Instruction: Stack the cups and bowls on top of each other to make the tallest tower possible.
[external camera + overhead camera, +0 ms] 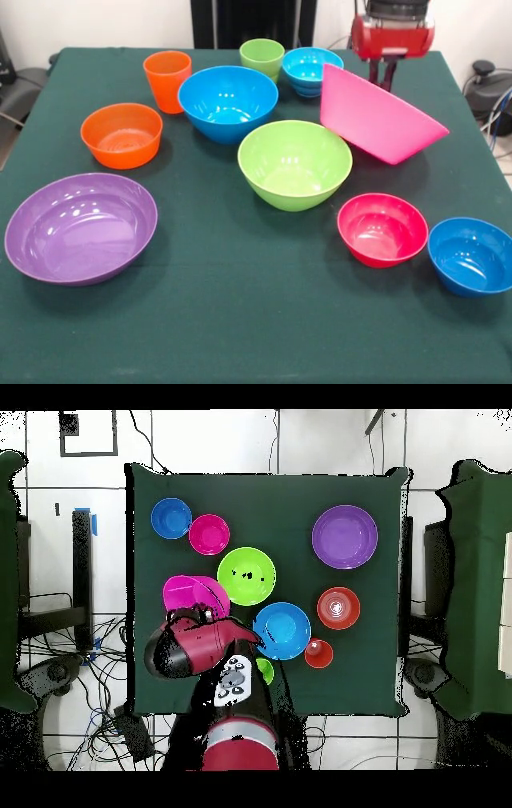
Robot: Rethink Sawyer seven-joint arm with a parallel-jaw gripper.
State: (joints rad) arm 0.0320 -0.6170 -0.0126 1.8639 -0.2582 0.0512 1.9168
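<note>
the huge glossy pink plastic bowl (380,116) is tilted steeply up on its side near the table's far right area, its open mouth facing up and to the right in the front view. the red and black gripper (384,76) comes down right behind its raised rim; fingers look narrow and dark behind the rim, but whether they pinch the rim i cannot tell. from overhead the red arm (195,649) covers part of that bowl.

the dark green cloth table (240,320) has all bowls upright otherwise. wide shallow purple plastic bowl (80,226) sits near the front left edge. medium orange plastic bowl (122,134) is near the left edge, behind the purple one. orange plastic tumbler cup (167,80) is behind it, just beside the large blue plastic bowl (228,102). light green plastic tumbler cup (262,58) is near the far edge, close to a small blue plastic bowl (311,70), which sits just beside the pink bowl's raised edge. large lime green plastic bowl (294,163) is mid table, near the blue one and the pink one. small red plastic bowl (382,229) and a second small blue plastic bowl (471,255) sit close together by the right edge, the blue nearly at the edge.

nothing stacked. open cloth runs along the whole front edge and the front middle; the far left corner is bare too.
</note>
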